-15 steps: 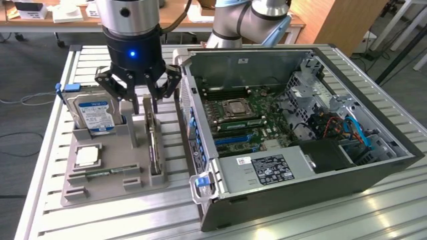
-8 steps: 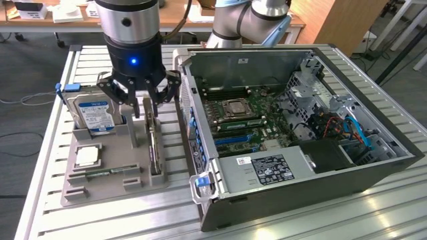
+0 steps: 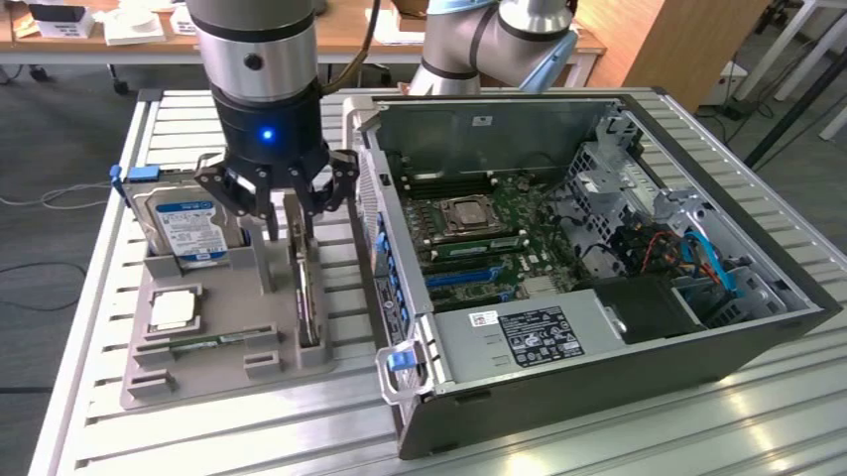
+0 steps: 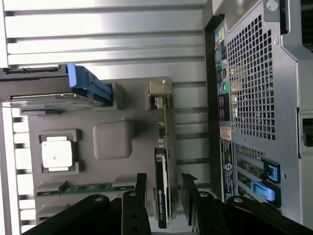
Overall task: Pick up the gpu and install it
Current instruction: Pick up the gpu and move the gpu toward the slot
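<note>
narrow gaps flanking gpu (image 4: 162,169), computer case (image 4: 254,98) seemingly close

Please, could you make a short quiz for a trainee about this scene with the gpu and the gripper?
1. True or false: the gripper is shut on the gpu.
2. In the grey holder, the gpu is: A lying flat; B standing on edge; C lifted clear of it.
3. Complete: in the exterior view, the silver hard drive stands to the gpu's ___.
Key: 1 false, the fingers are open on either side of the card; 2 B; 3 left.
</note>
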Robot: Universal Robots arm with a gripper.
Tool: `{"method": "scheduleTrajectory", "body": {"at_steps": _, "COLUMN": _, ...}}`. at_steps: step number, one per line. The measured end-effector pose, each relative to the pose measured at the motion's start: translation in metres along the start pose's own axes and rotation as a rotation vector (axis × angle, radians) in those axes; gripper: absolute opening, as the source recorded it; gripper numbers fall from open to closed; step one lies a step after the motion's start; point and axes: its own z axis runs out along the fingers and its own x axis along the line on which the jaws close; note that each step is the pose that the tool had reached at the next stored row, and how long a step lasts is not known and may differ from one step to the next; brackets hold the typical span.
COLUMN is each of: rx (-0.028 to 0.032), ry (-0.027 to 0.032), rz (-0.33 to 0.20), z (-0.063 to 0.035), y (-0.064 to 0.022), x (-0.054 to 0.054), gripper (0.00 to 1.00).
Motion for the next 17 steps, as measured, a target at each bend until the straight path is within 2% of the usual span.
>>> {"method": "scheduleTrajectory", "body": {"at_steps": 10, "rx": -0.0001, "ry": 0.0, "rz": 0.0, "z": 0.014, "y": -0.0006, "x": 0.0, "gripper": 0.42}}
{"method": "scheduleTrajectory", "body": {"at_steps": 17, "rx": 0.0, "ry": 0.0, "rz": 0.0, "z": 0.0144, "y": -0.003, "x": 0.0, "gripper": 0.42}}
